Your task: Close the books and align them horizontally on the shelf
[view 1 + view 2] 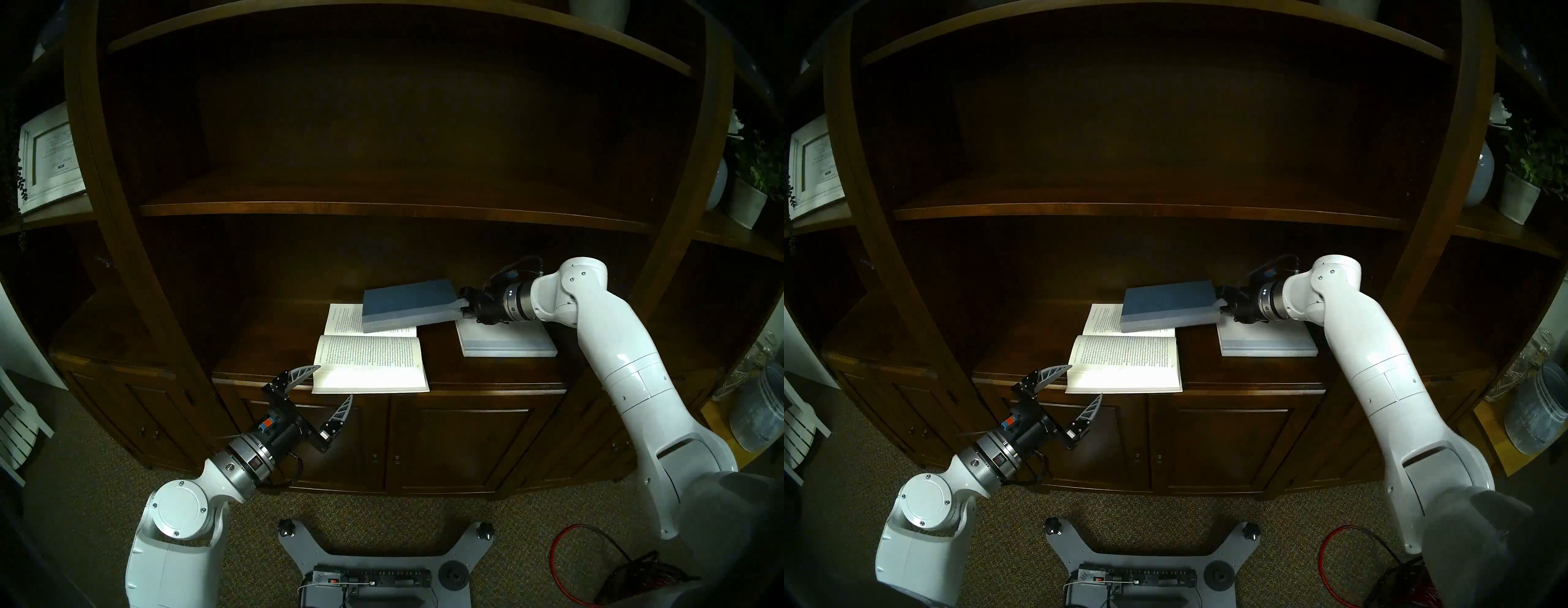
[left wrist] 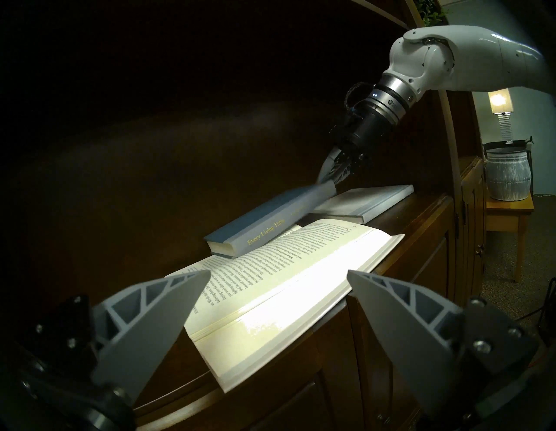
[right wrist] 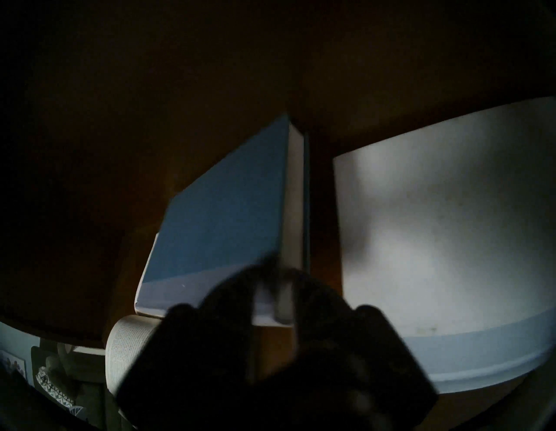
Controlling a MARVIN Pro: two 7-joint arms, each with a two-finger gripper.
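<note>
The blue hardcover book (image 1: 407,303) (image 3: 222,222) is closed. My right gripper (image 1: 464,306) (image 2: 331,174) is shut on its right end and holds that end raised, while its left end rests on the far page of the white paperback (image 1: 369,365) (image 2: 270,289). The paperback lies open at the front middle of the dark wood shelf (image 1: 271,339). The white squarish book (image 1: 509,344) (image 3: 436,240) lies closed on the shelf under my right wrist. My left gripper (image 1: 336,381) is open and empty at the paperback's front left corner, its fingers (image 2: 156,313) either side of it.
A thinner upper shelf board (image 1: 382,208) hangs above the books. Cabinet doors (image 1: 458,446) stand below the shelf. A framed picture (image 1: 46,161) is at the far left, plant pots (image 1: 746,199) and a grey bucket (image 1: 759,416) at the right. The robot base (image 1: 382,564) is on the carpet.
</note>
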